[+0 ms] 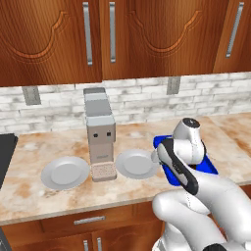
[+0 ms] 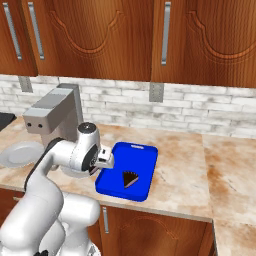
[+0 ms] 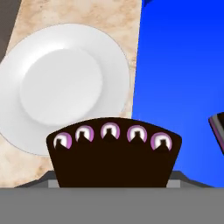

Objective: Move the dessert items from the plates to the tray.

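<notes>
Held right against the hand camera, a dark cake slice (image 3: 113,151) with five pinkish-white dollops along its curved top sits pinched in the claw (image 2: 105,161), above the seam between a round grey-white plate (image 3: 65,83) and the blue tray (image 2: 129,170). Right base view adds a second wedge (image 2: 130,179) lying on the tray near its front edge. Left base view shows another bare plate (image 1: 65,173) left of a boxy grey appliance (image 1: 100,132) on the marbled counter (image 1: 49,147), beneath wooden cabinets (image 1: 122,34).

The arm (image 1: 196,186) is hiding most of the tray (image 1: 212,169) at the right. A cake slice (image 3: 218,129) is getting cut off at the right edge.
</notes>
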Robot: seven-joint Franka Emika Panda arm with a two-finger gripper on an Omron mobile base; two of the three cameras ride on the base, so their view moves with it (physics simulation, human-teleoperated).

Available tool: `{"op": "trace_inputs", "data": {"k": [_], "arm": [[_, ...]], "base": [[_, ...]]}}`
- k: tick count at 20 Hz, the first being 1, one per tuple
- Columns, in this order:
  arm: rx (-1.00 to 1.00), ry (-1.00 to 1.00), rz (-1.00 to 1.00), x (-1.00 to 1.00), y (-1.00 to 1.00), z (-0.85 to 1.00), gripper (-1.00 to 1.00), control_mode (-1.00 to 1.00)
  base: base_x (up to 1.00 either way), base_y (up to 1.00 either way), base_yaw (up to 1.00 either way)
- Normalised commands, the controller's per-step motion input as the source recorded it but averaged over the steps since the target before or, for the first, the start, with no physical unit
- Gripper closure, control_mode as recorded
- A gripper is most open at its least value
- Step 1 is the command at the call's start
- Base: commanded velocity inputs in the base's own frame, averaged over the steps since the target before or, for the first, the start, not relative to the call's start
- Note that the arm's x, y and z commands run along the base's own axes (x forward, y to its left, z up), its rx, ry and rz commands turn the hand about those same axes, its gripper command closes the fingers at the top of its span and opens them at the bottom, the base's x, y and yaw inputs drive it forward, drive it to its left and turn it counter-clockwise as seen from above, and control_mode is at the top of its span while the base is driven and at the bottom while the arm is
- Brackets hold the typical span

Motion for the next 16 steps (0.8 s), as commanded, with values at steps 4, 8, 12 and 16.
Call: {"op": "trace_inputs", "data": {"k": [4, 8, 12, 16], "arm": [[0.0, 0.0, 0.0, 0.29, -0.31, 0.0, 1.0, -1.0], [0.0, 0.0, 0.0, 0.24, -0.28, 0.0, 1.0, -1.0], [-0.03, 0.0, 0.0, 0.19, -0.11, 0.0, 1.0, -1.0], [-0.03, 0.03, -0.01, 0.2, -0.17, 0.0, 1.0, -1.0]], "base": [[0.0, 0.0, 0.0], [0.0, 0.0, 0.0], [0.0, 0.0, 0.0], [0.0, 0.0, 0.0]]}}
